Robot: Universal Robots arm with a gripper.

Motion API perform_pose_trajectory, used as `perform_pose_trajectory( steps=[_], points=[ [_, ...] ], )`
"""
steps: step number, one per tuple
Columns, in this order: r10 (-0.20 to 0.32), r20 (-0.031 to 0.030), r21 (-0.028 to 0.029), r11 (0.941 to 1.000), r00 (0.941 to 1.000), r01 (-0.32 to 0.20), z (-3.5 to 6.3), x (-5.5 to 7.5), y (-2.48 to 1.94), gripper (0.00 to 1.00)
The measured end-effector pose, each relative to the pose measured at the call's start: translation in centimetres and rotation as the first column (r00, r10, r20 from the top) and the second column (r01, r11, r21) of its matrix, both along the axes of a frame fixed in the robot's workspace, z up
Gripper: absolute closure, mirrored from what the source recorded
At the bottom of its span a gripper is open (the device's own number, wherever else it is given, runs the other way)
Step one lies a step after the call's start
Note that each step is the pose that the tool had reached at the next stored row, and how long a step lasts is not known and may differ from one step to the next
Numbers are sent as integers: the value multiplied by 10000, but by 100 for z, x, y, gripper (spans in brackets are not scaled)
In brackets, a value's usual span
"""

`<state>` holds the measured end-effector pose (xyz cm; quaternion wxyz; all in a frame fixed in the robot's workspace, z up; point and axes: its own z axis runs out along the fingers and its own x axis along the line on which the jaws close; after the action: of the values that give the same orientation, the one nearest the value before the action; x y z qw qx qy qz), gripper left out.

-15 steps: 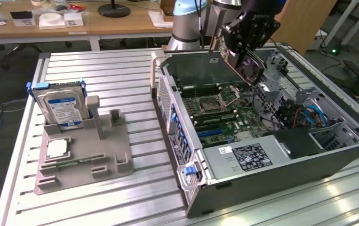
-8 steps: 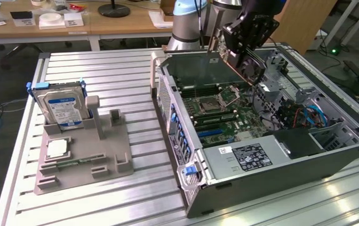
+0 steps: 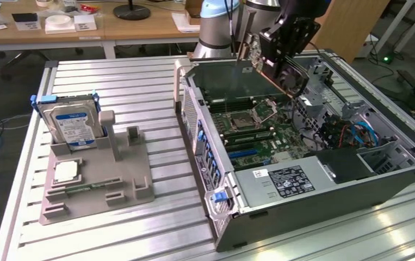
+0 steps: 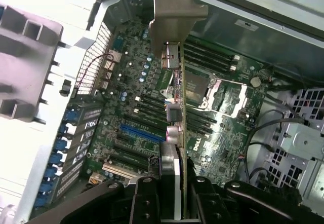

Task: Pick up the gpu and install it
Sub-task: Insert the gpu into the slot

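The pick-up is done, as far as I can judge: the gpu (image 3: pixel 283 68) is off the table and hangs in the upper right of the exterior view, over the open computer case (image 3: pixel 207 163), clamped in the gripper (image 3: pixel 289 35); the jaws are closed part-way, pinching the card from both faces; the wrist view makes this plain, the card running edge-on away from the gripper (image 4: pixel 174 196) with its silver bracket (image 4: pixel 174 11) at the far end. The installing is left; the card looks well clear of the motherboard (image 3: pixel 261 128), with no edge seated in a slot; the blue slot (image 4: pixel 142 132) lies bare beside its line. On the exterior view's left the hard drive (image 3: pixel 73 125) stands in the grey holder (image 3: pixel 98 185). The arm is cut off at the frame's upper edge; the card's connector edge I cannot make out, nor which slot it is lined up with.
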<state>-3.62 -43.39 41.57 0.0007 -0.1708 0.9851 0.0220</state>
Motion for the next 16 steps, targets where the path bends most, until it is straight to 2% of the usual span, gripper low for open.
perform_pose_trajectory(
  steps=[4, 8, 12, 16],
  points=[
    [605, 0, -1, 9982, 9982, -605, 0, 0, 0, 72],
    [1122, -1, -2, 9937, 9937, -1122, 1, 0, -1, 72],
    [1636, 0, 0, 9865, 9865, -1636, 0, 0, -2, 72],
    [2209, 1, 0, 9753, 9753, -2209, 0, 0, -2, 72]
  ],
)
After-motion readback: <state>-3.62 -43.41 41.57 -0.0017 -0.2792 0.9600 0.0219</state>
